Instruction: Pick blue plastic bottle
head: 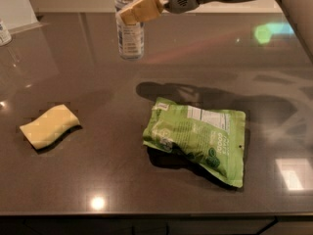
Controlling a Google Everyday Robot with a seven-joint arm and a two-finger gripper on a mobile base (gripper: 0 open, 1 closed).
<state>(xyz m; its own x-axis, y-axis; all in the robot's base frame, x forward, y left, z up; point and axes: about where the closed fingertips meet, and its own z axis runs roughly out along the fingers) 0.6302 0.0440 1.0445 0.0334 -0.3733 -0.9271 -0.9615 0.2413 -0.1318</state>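
Note:
The blue plastic bottle [129,35] is clear with a pale label and hangs upright above the dark table [98,155] at the top of the view. Its cap is cut off by the top edge. My gripper [139,9] is shut on the bottle's upper part, with one tan finger pad [142,10] across its front. The arm reaches in from the upper right.
A yellow sponge [49,125] lies at the left. A green snack bag [198,137] lies flat right of centre. A partly visible white-labelled container [4,32] stands at the far left edge. The table's front edge runs along the bottom.

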